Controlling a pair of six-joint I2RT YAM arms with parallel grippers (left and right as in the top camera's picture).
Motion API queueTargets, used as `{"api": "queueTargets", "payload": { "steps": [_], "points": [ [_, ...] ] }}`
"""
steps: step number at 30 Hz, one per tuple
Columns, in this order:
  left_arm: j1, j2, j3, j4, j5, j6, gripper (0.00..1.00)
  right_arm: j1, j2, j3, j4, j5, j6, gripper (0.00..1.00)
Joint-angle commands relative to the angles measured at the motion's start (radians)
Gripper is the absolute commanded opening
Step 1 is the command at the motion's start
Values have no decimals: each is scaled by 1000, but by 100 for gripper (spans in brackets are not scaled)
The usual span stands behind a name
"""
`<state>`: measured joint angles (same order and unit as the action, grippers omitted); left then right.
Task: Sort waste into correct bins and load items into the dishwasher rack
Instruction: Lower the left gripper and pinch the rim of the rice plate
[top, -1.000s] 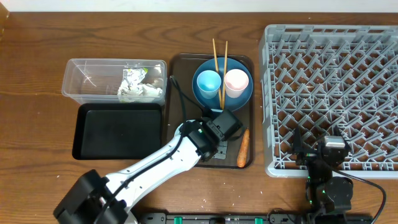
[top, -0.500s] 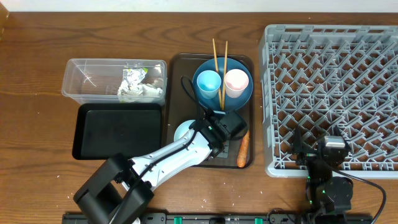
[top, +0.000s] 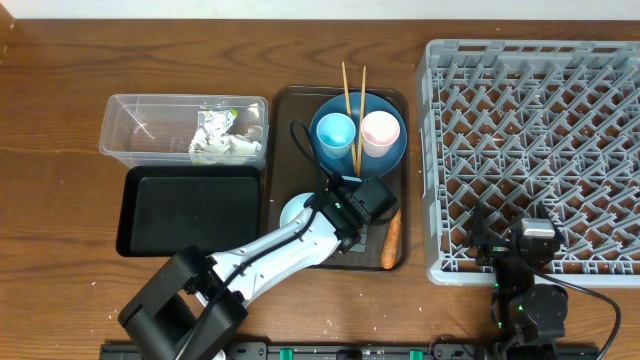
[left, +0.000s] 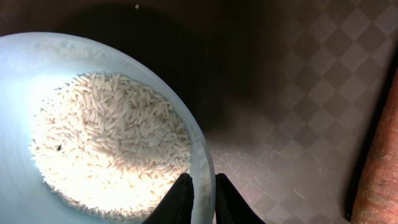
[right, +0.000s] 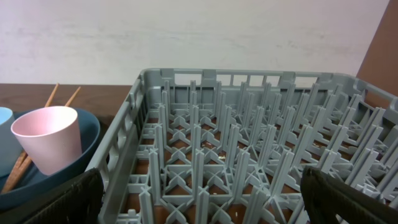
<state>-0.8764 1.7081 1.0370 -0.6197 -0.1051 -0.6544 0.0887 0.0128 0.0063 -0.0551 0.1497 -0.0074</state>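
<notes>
Left fingers pinch the rim of the round white-blue bowl of loose white rice on the dark brown serving tray, probably to tip it out; right fingers spread, parked at the grey lattice dishwasher rack.

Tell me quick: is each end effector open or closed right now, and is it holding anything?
Left end effector: closed on the rim of the bowl of rice.
Right end effector: open, holding nothing.
</notes>
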Motion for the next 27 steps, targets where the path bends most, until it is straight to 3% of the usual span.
{"api": "queueTargets", "payload": {
  "steps": [1,27],
  "points": [
    [0,6,-4,1,-19,2,15,-11,-1,-1,-4,3,6,99],
    [0,20,-4,8,-65,2,17,-11,-1,-1,-4,3,6,99]
  ]
}}
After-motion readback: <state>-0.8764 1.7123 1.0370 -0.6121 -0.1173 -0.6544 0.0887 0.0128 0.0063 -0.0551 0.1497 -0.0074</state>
